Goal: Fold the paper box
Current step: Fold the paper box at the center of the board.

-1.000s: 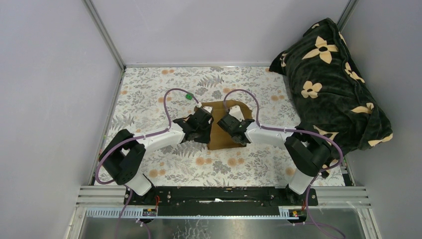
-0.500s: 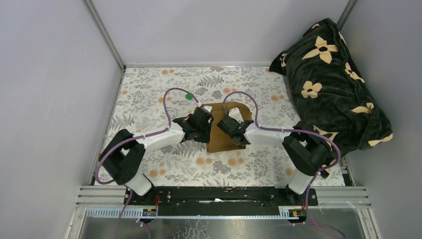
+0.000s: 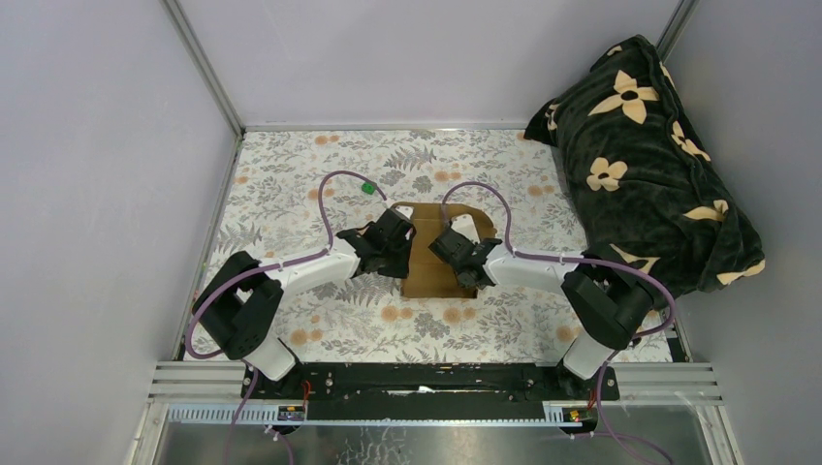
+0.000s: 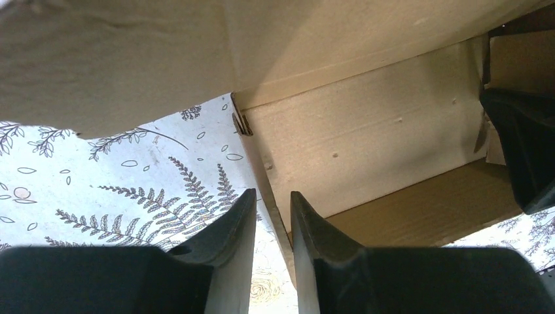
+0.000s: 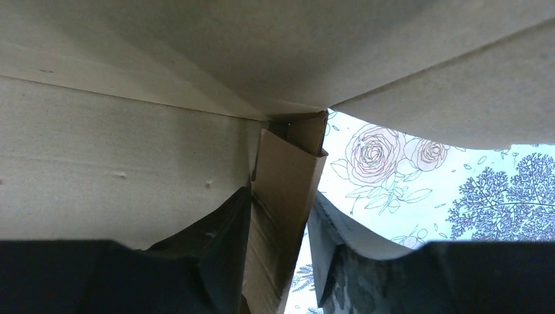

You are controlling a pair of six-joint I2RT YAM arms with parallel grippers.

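Note:
The paper box (image 3: 433, 274) is brown cardboard, half formed, lying mid-table between both arms. My left gripper (image 3: 400, 242) stands at its left side. In the left wrist view the box's left wall (image 4: 366, 140) runs between the fingers of the left gripper (image 4: 273, 196). The wall rests against the right finger, and cloth shows between it and the left finger. My right gripper (image 3: 449, 248) is at the box's right side. In the right wrist view a folded cardboard flap (image 5: 288, 176) stands between the parted fingers of the right gripper (image 5: 280, 196). That flap touches the left finger only.
A tiny green cube (image 3: 367, 187) lies on the floral cloth (image 3: 291, 194) behind the left gripper. A dark flowered blanket (image 3: 640, 145) is heaped at the right against the wall. Grey walls enclose the left, back and right sides.
The right gripper's jaws have parted, loosening their hold on the folded flap. The right forearm has swung slightly toward the near side. The left arm has stayed still.

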